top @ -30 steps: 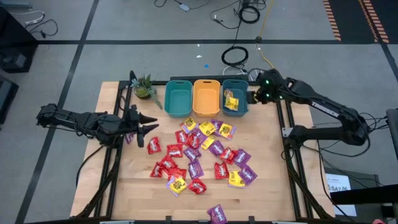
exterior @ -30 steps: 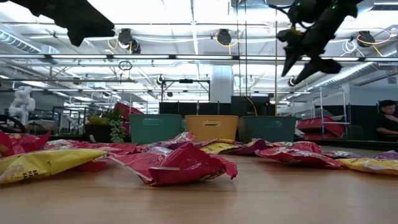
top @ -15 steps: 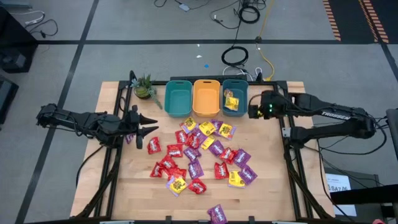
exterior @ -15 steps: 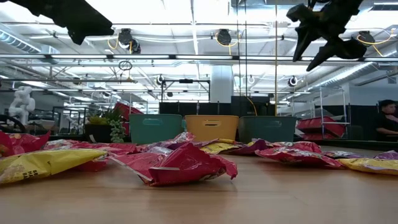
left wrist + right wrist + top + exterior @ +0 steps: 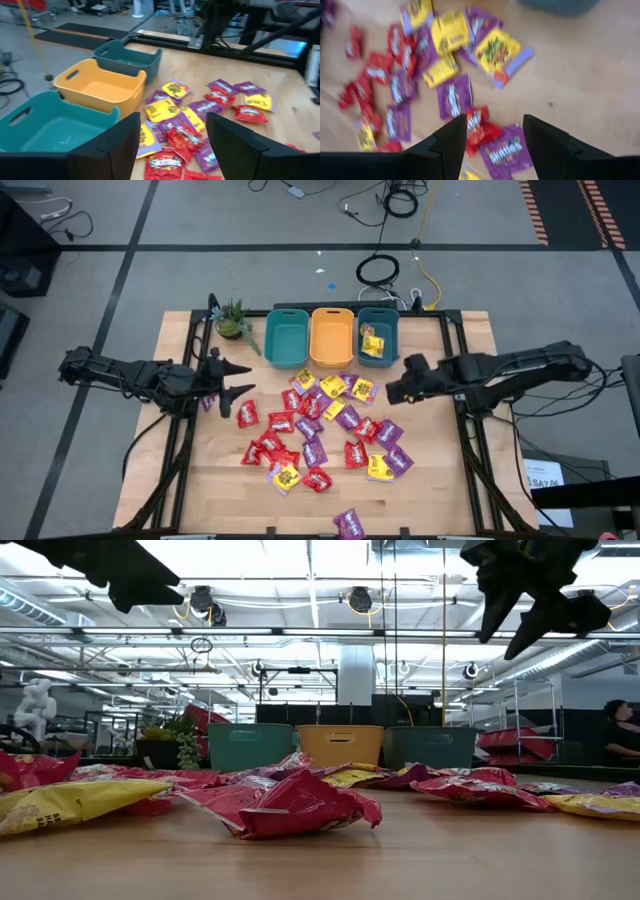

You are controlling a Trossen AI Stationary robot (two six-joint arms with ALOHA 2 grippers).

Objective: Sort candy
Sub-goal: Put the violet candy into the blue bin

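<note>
Candy packets, small, shiny, red, purple and yellow, lay unsorted on the wooden bench as the right hand, spread and empty, swung back from the teal plastic bin toward the pile.

**Glossy wrappers on pale bare wood**

The desk is light, smooth wood with a matt finish and visible grain. The candy packets are thin, crinkled foil-like wrappers, shiny and reflective. Two teal bins and an orange bin look like smooth moulded plastic with a soft sheen. Each end effector appears matt black. The floor looks like grey concrete.
</note>
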